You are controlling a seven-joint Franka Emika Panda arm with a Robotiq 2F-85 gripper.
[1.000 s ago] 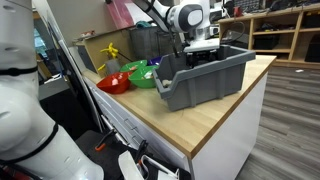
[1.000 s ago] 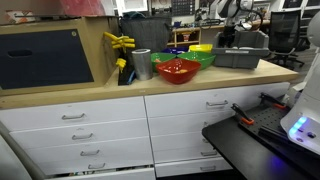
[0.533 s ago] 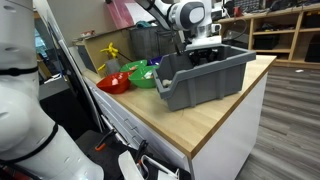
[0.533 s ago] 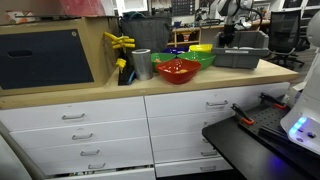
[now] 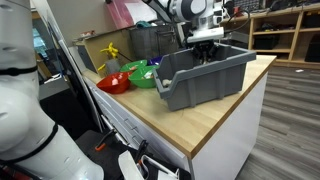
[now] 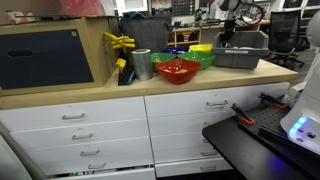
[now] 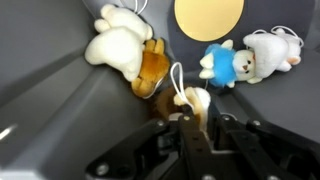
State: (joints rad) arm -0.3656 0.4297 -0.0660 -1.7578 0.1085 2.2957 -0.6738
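The gripper reaches down into the gray bin, which stands at the far end of the wooden countertop. Its jaws are pinched on a small cream plush toy. That toy has only just been gripped, with a brown plush and a blue plush near it.

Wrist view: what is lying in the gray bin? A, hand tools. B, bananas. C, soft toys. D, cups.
C: a white and brown soft toy and a blue and white soft toy lie on the floor of the gray bin.
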